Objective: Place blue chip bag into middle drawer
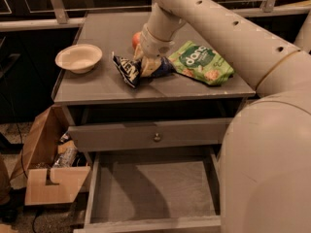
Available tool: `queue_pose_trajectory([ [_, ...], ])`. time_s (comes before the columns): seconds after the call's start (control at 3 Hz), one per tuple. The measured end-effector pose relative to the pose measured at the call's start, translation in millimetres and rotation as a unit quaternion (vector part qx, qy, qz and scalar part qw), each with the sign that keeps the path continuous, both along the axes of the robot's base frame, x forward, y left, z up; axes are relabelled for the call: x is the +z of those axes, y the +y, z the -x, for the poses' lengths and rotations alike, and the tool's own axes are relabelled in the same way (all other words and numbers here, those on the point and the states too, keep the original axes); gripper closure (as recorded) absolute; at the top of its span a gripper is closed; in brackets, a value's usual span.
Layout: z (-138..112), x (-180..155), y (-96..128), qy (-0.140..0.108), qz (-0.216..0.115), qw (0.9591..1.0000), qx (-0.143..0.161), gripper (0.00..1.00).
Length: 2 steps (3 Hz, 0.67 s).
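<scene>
Dim warm light; the pincer sits low over the tabletop, a soft shadow crossing the middle drawer below it.

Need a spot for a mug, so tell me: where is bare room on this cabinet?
Bare: the middle drawer floor, the tabletop behind the bowl, and its front strip. Crowded: centre to right, where the gripper is at the blue chip bag, beside the green snack bag.
</scene>
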State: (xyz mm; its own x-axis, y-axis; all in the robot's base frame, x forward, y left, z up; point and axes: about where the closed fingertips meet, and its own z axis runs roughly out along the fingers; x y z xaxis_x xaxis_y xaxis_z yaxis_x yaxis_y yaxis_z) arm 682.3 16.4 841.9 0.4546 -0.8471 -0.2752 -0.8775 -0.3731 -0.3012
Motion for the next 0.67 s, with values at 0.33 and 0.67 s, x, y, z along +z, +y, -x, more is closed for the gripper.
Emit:
queue_pose_trajectory([
  [0.33,3.3,5.8,-0.8,-0.003,-0.007,0.9999,-0.012,1.00],
  [0.67,18.2,26.4,-15.9,-0.016,-0.013,0.9989,-0.042,1.00],
])
